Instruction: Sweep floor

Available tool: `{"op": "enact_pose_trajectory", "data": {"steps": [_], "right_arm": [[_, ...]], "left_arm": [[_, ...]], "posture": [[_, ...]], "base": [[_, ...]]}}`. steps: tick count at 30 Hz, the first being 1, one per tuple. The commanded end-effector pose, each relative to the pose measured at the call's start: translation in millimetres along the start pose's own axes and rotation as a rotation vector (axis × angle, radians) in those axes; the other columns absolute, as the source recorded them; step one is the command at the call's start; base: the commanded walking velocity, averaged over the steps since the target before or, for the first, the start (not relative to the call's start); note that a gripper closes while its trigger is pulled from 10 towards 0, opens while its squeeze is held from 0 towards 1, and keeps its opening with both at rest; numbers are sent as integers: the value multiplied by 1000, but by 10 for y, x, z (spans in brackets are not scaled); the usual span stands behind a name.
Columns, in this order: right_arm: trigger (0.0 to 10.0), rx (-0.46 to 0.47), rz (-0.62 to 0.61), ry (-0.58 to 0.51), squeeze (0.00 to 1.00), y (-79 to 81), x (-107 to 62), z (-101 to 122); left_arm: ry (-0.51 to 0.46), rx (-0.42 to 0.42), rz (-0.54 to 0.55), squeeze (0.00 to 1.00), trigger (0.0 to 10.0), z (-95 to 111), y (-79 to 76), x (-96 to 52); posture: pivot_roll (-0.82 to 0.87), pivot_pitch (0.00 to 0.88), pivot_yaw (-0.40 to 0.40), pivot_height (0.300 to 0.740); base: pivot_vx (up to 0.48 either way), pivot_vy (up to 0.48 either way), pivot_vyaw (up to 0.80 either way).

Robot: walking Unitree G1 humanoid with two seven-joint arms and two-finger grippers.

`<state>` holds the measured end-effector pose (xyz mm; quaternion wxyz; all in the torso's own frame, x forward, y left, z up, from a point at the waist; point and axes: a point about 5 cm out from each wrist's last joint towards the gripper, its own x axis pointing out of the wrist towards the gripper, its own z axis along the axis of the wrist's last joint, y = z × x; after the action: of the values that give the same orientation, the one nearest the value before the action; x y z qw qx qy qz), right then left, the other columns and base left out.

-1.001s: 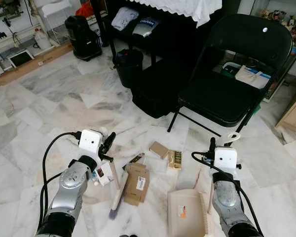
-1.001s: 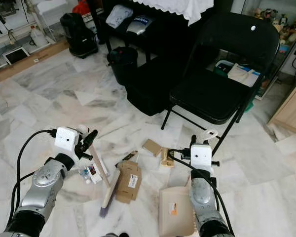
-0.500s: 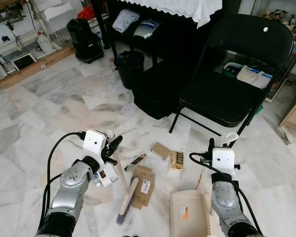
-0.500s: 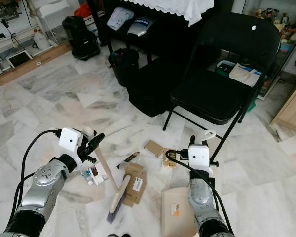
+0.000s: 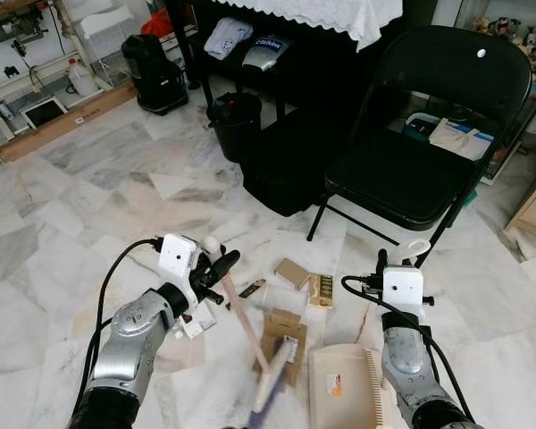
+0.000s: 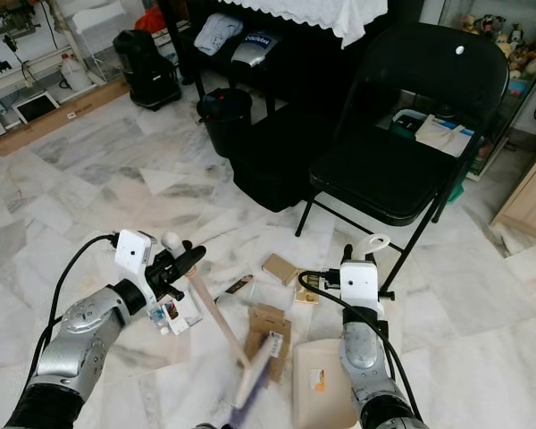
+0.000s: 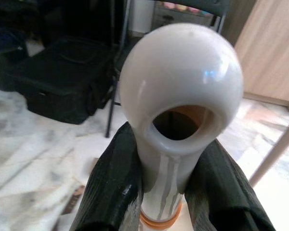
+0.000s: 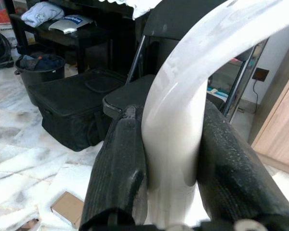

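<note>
Since a second ago, your left gripper (image 5: pixel 216 268) has swung the broom rightward, its fingers clamped on the white-capped wooden broom handle (image 5: pixel 241 320). Its blurred bristle head (image 5: pixel 272 382) now presses the flattened brown cardboard box (image 5: pixel 284 342) towards the beige plastic dustpan (image 5: pixel 344 389). Your right gripper (image 8: pixel 168 159) is closed around the dustpan's white looped handle (image 5: pixel 413 251), holding the pan on the white marble floor (image 5: pixel 98 188). A small brown box (image 5: pixel 291 272) and a gold packet (image 5: pixel 319 290) lie beyond, unswept. You are roughly midway, with nothing in the pan yet.
</note>
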<state>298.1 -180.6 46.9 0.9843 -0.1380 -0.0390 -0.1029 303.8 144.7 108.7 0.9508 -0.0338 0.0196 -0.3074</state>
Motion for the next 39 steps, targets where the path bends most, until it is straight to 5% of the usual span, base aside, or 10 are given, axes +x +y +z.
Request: {"op": "enact_pose_trajectory", "data": {"steps": [1, 15, 31, 39], "right_arm": [[10000, -6, 23, 19, 0, 59, -27, -28], [10000, -50, -55, 6, 0, -32, -16, -30], [10000, -162, -162, -100, 0, -182, 53, 83], [10000, -134, -148, -79, 0, -158, 72, 77]], "left_arm": [[-17, -31, 5, 0, 10000, 37, 27, -38], [-138, 88, 203, 0, 10000, 423, 369, -145], [-124, 83, 193, 0, 10000, 389, 344, -130], [-114, 80, 170, 0, 10000, 382, 322, -126]], "posture": [[95, 116, 142, 740], [101, 122, 139, 740], [100, 114, 141, 740], [110, 109, 146, 740]], "base": [[0, 0, 0], [0, 0, 0], [0, 0, 0], [0, 0, 0]]}}
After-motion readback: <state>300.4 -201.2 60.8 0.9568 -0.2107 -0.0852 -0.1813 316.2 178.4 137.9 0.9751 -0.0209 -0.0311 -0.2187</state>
